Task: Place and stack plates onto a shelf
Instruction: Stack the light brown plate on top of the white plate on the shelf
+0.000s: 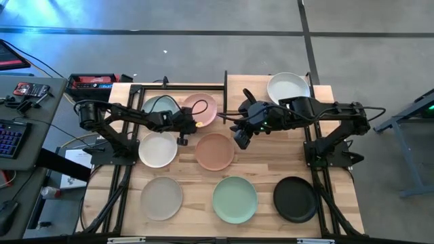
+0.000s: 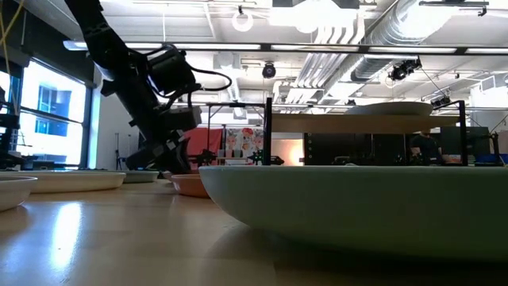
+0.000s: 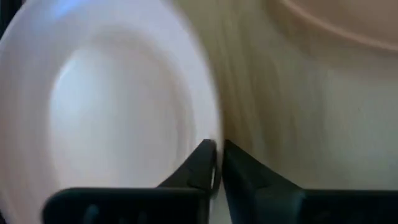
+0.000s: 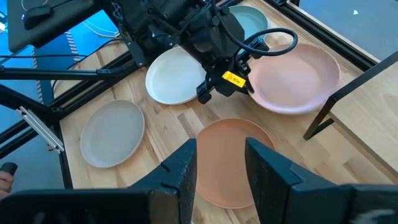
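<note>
The pink plate (image 1: 201,108) lies at the far middle of the table, beside the pale teal plate (image 1: 161,106). My left gripper (image 1: 182,135) (image 3: 219,163) is at the pink plate's near left rim, shut on it. My right gripper (image 1: 242,137) (image 4: 222,165) hovers open above the terracotta plate (image 1: 215,150) (image 4: 233,158), touching nothing. The shelf (image 1: 239,85) stands at the far right and carries a white plate (image 1: 288,87). The off-white (image 1: 158,150), light grey (image 1: 161,197), mint green (image 1: 234,198) and black (image 1: 296,198) plates lie flat on the table. My left gripper pinches the pink plate's rim (image 3: 210,127) on its near left side. One finger (image 3: 200,167) is over the plate's inside and the other (image 3: 244,175) is outside the rim. The fingers slant down from the table's left. Whether the rim is off the table I cannot tell.
The shelf's black posts (image 1: 225,102) stand close to the pink plate's right side. Bare board (image 1: 247,85) shows on the shelf left of the white plate. A desk with a keyboard (image 1: 10,139) and gear sits off the table's left.
</note>
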